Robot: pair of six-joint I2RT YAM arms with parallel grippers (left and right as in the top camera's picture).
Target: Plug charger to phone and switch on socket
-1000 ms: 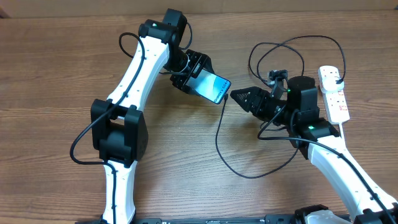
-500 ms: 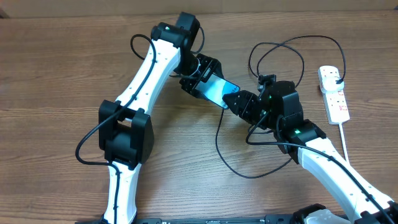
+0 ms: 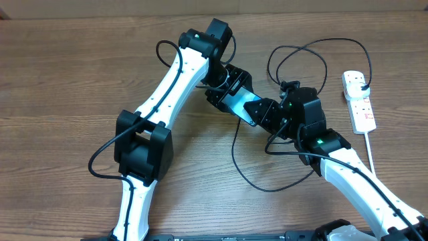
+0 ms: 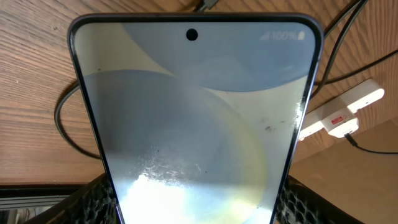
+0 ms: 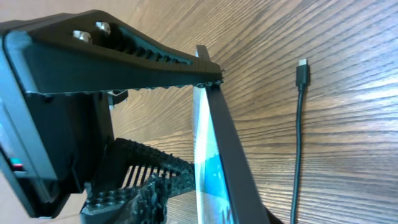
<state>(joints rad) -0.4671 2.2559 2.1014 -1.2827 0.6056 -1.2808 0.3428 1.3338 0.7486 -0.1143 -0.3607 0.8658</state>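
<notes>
Right gripper [image 3: 253, 111]: fingers stand either side of the free end of the slim, dark-framed phone [image 4: 196, 124] with the light-blue screen. The upper finger touches the phone's edge. I cannot tell whether the lower one bears on it, so a real grip is unconfirmed.

Left gripper [image 3: 231, 94]: clamped on the phone's other end and holding it off the brown wooden table [image 3: 67, 67], screen up toward its own camera.

Step in hand, my reading: the phone is being steadied or passed between the two tools. Plugging in has not begun.

The charger's small black connector tip [image 5: 303, 65] lies loose on the table, off to the side of the right fingers and apart from the phone.

Next move, as I judge it: one tool must come free, go down to that tip, and line it up with the phone's end port.

Around:
- The thin black charger cable [image 3: 235, 154] loops beneath and behind the right gripper, so the arm could drag it.
- The white elongated socket [image 3: 359, 100] with red markings sits well behind the right gripper, with its thick white cord [image 3: 370, 144] trailing from it.
- The switch looks untouched.
</notes>
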